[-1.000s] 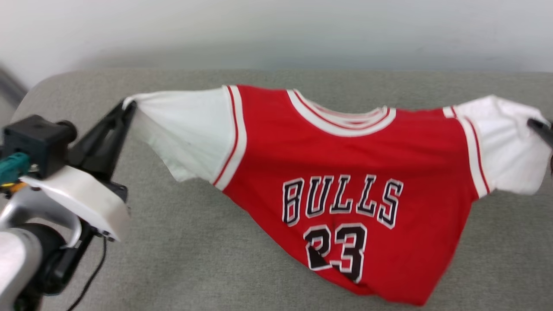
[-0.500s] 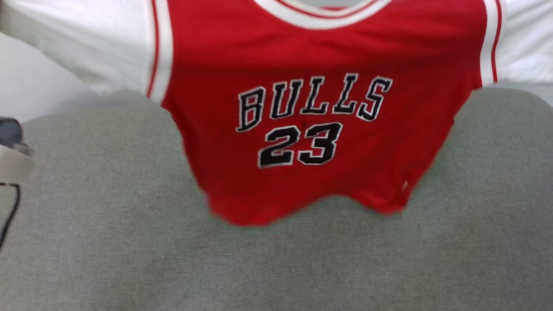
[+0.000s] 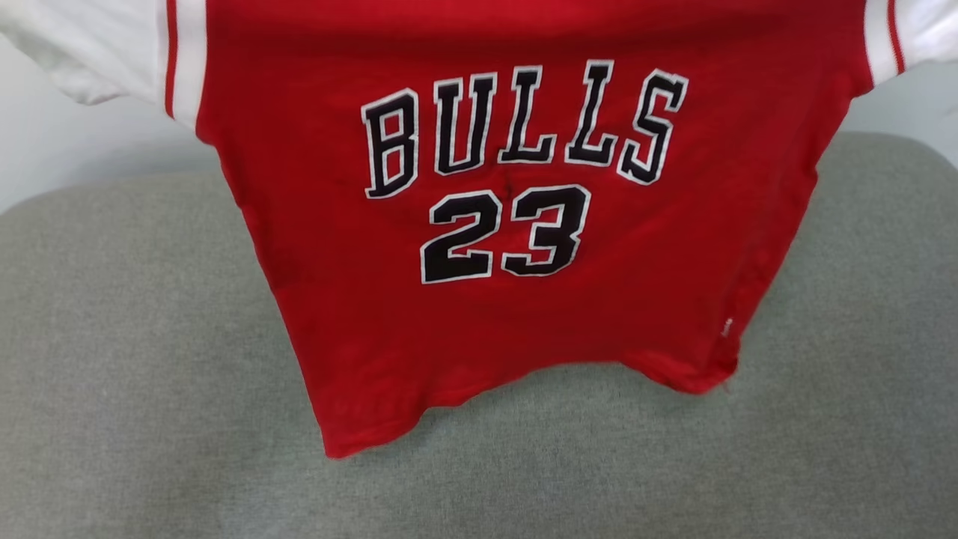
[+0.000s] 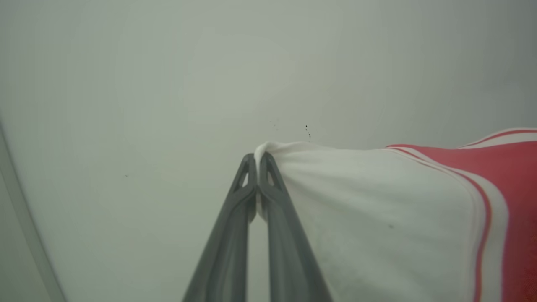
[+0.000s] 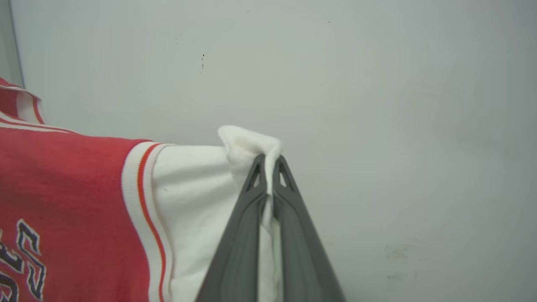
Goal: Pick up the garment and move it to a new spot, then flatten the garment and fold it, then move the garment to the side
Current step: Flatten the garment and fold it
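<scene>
The garment, a red jersey with white sleeves and black "BULLS 23" lettering, hangs spread out in the air in the head view, its hem dangling just above the grey surface. In the left wrist view my left gripper is shut on the tip of one white sleeve of the garment. My right gripper is shut on the bunched tip of the other white sleeve of the garment in the right wrist view. The collar is cut off by the top edge of the head view.
A grey fabric-covered surface spreads wide below the hanging jersey, with rounded far corners. Behind it stands a plain pale wall, which also forms the backdrop in both wrist views.
The jersey has been lifted off the grey surface and now hangs stretched between the two sleeves. The head camera has shifted too, so both grippers have left its view.
</scene>
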You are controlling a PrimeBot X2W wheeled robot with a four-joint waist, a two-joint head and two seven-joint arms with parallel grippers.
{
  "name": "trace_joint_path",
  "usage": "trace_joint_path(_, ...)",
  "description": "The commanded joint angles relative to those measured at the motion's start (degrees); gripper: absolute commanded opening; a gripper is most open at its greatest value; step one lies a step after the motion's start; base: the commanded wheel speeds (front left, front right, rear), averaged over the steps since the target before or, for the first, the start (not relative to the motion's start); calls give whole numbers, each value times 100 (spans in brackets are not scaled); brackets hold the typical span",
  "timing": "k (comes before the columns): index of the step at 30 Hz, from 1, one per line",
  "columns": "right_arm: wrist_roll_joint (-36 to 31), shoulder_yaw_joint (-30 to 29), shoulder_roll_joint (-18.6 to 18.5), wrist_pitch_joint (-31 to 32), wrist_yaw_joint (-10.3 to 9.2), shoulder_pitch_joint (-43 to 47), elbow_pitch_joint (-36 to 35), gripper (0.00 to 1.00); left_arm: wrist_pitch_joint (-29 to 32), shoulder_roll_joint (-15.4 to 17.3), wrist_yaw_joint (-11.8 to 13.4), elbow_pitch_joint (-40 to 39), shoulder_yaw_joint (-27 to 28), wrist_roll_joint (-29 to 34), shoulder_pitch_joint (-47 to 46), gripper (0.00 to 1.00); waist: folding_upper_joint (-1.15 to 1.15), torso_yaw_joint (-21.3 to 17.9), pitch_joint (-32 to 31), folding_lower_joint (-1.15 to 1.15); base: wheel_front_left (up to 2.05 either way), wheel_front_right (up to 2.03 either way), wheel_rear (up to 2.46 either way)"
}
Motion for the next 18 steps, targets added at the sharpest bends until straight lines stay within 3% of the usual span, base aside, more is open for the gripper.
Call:
trace_joint_path(1, -36, -4, 9, -44, -4, -113, 31, 0, -21, -48, -37, 61, -14, 4, -94, 0, 0, -7, 168, 0, 0, 0, 0)
trace_joint_path(7, -183, 161, 9, -273, -4, -804, 294, 0, -87, -188, -465, 695, -216, 130, -979, 0, 0, 25, 887, 0, 0, 0, 0)
trace_joint_path(18, -708, 547, 339, -1252, -4, -2870, 1726, 0, -382, -1057, -1124, 2576, -714, 706, -3644, 0, 0, 49, 2166, 0, 0, 0, 0)
